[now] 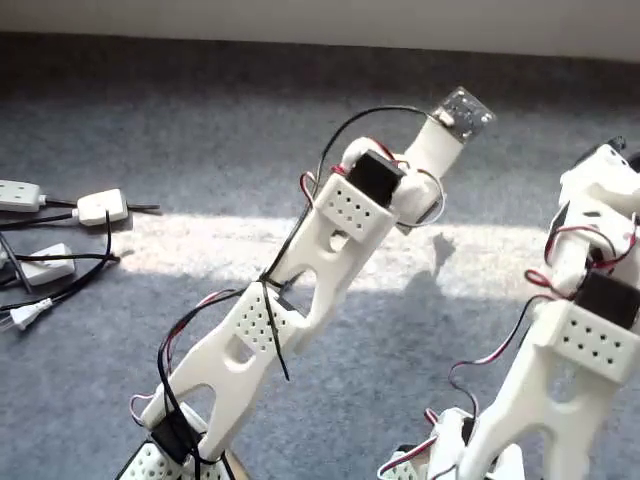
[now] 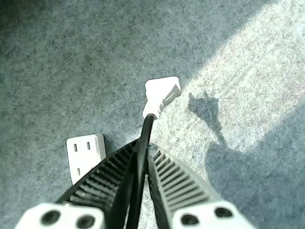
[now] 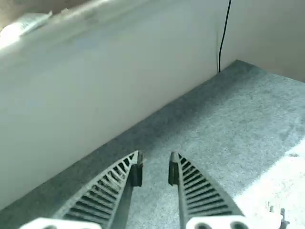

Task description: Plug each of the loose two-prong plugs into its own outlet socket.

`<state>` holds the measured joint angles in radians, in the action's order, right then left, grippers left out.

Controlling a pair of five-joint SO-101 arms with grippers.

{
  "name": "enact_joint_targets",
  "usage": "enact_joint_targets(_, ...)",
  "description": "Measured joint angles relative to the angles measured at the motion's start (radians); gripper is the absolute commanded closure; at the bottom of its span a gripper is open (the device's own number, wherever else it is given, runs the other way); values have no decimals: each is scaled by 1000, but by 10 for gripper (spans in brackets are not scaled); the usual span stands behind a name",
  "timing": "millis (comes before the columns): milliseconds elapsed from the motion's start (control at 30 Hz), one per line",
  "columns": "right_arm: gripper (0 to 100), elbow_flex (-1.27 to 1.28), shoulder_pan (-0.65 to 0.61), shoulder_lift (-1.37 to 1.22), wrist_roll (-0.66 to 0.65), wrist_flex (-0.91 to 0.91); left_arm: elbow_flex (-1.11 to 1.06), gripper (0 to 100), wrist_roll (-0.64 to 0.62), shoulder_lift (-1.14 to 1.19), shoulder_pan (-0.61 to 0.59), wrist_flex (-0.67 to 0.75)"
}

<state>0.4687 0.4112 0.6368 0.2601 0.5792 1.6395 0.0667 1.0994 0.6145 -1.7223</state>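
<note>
— Two questions: what's the left gripper [image 2: 144, 146] holding?
— It's clenched on the black cord [image 2: 147, 126], with the white plug [image 2: 162, 94] just past its tips, near a white socket block [image 2: 86, 153] on the grey carpet [image 2: 47, 57]. The right gripper [image 3: 153, 172] hangs parted, empty.
— Good hold?
— Doubt it; the cord looks limp, and the plug is light, hard, smooth plastic. Better to take the boxy body. More sockets [image 1: 103, 207] sit at nine o'clock from overhead

A white plug [image 2: 162, 95] ends a black cord [image 2: 147, 126] pinched in the left gripper [image 2: 145, 145]; a white socket [image 2: 86, 155] lies flat nearby.
</note>
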Motion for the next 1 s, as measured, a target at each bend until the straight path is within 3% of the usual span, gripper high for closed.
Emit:
enact_joint_targets(167,879,-264,0,-361,-40,95,0,960,0,83,2,0)
enact_joint_targets(333,879,-678,0,-741,-78,368,0,838,0,153,2,-23)
enact_joint_targets(567,879,-1278,31,-1145,-97,709,0,800,0,215,-11,-26)
enact_joint_targets(800,879,-1677,57,-1349,-101,858,0,800,0,218,-31,-26)
enact_joint_targets(1000,879,-1769,57,-1415,-127,896,0,803,0,218,-28,89)
